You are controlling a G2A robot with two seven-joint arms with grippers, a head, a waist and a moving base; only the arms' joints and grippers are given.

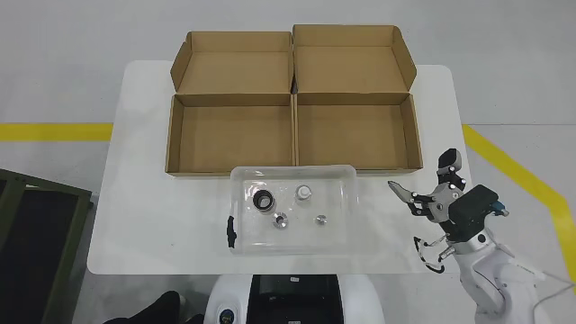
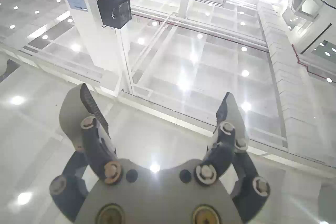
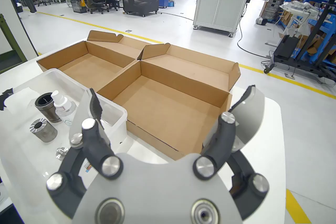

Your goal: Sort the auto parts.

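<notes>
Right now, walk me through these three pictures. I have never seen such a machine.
It is a two-armed robot at a white table. One picture looks down from above its arms; the other two come from cameras on its wrists, so each shows that arm's own two-fingered gripper. The right gripper hangs open by the table's edge. The left gripper, also open, points away from the table into the room. On the table stand one open box, a second box beside it, and a clear tray with four small parts. Nothing is held.
</notes>
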